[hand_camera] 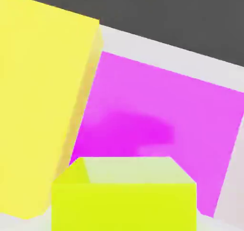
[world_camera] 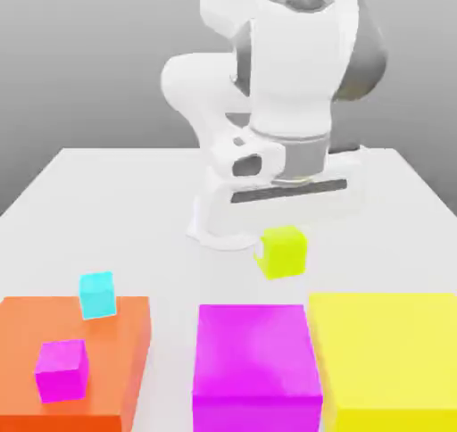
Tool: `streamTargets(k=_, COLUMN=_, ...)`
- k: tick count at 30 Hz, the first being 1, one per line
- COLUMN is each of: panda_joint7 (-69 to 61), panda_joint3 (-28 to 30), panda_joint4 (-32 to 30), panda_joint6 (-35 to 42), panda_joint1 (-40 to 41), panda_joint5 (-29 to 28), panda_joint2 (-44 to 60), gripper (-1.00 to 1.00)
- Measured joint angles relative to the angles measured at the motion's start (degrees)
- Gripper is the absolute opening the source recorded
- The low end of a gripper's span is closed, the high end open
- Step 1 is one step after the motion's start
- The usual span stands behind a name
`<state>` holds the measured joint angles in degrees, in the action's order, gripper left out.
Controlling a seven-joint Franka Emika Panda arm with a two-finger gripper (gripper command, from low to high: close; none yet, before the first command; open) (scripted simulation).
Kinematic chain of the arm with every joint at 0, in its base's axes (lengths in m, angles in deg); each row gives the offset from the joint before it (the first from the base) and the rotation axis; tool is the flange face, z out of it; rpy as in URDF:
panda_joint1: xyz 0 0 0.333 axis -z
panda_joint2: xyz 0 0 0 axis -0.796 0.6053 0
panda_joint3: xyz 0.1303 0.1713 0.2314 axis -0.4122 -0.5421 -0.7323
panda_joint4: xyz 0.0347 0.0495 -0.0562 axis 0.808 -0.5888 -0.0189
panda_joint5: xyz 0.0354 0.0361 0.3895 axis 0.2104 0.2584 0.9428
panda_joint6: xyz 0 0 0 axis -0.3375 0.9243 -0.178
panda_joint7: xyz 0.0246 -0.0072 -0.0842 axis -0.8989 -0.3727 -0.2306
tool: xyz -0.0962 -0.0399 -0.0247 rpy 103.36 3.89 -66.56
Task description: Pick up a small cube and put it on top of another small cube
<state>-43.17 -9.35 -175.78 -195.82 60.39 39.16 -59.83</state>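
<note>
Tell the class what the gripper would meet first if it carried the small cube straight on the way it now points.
Probably the big magenta block: the gripper points down, and the block lies beyond the lime cube in the hand view. Depth is unclear, so bare table behind it is possible.

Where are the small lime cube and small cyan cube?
Small lime cube (world_camera: 284, 253): exterior view, front face, middle.
Small cyan cube (world_camera: 98, 298): exterior view, middle of its front face.

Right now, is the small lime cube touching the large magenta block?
Apart: the exterior view shows the lime cube held above, white table between it and the magenta block.
</note>
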Motion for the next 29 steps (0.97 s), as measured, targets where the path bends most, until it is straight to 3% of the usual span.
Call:
streamTargets(k=20, panda_joint7=-0.5, panda_joint3=13.7, panda_joint4=-2.7, panda_joint6=-1.9, panda_joint1=18.2, panda_joint5=-4.5, panda_joint2=-0.3, gripper=-1.00)
streamTargets(k=25, panda_joint7=-0.7, panda_joint3=14.5, panda_joint4=-4.7, panda_joint6=-12.0, panda_joint1=18.5, panda_joint5=-4.3, panda_joint2=8.0, gripper=-1.00)
streamTargets(k=26, panda_joint7=-0.7, panda_joint3=14.6, panda_joint4=-5.0, panda_joint6=-13.6, panda_joint1=18.6, panda_joint5=-4.4, panda_joint2=9.2, gripper=1.00)
streamTargets(k=29, panda_joint7=-0.7, panda_joint3=14.6, panda_joint4=-5.0, panda_joint6=-13.6, panda_joint1=18.6, panda_joint5=-4.4, panda_joint2=9.2, gripper=1.00)
